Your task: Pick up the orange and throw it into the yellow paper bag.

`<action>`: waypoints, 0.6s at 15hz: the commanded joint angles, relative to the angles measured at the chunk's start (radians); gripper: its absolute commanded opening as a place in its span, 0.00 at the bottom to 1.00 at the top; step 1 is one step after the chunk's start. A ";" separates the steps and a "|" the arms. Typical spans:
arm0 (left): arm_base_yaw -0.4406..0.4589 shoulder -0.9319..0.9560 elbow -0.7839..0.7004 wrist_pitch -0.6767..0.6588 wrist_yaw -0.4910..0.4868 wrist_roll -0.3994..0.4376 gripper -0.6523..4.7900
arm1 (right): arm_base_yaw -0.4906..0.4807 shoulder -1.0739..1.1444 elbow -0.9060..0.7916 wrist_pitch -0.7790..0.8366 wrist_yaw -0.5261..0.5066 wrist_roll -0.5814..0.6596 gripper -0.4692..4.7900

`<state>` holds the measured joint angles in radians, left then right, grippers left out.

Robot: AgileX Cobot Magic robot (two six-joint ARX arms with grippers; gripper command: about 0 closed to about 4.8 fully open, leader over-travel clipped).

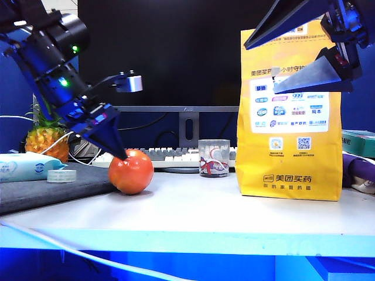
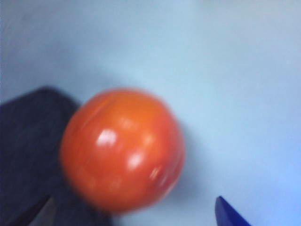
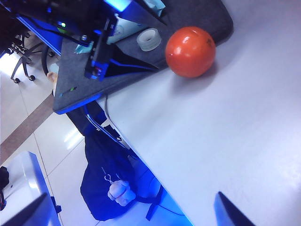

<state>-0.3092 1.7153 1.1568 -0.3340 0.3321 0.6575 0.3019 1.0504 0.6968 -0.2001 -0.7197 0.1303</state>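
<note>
Exterior view: left gripper was spread at the orange, lower left, not yet pinched; closing judged next. Right gripper was spread, upper right, by the yellow paper bag.

exterior: table-level, frontal | left wrist: close above orange | right wrist: high — all share orange

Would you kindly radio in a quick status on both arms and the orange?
Left end effector open, just above orange on table. Right end effector open, high beside yellow paper bag. Glass cup stands between orange and bag.
</note>
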 commanded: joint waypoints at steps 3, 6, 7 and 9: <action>-0.002 0.075 0.003 0.076 0.045 -0.070 1.00 | 0.001 -0.003 0.007 0.041 -0.008 -0.005 1.00; -0.002 0.105 0.003 0.125 0.058 -0.119 0.96 | 0.001 -0.003 0.007 0.048 -0.007 -0.005 1.00; -0.010 0.110 0.003 0.154 0.058 -0.138 0.57 | 0.001 -0.003 0.007 0.048 0.001 -0.005 1.00; -0.011 0.110 0.003 0.176 0.104 -0.146 0.44 | 0.001 -0.003 0.007 0.048 0.007 -0.006 1.00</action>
<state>-0.3191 1.8256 1.1568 -0.1802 0.3943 0.5213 0.3019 1.0512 0.6971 -0.1696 -0.7162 0.1295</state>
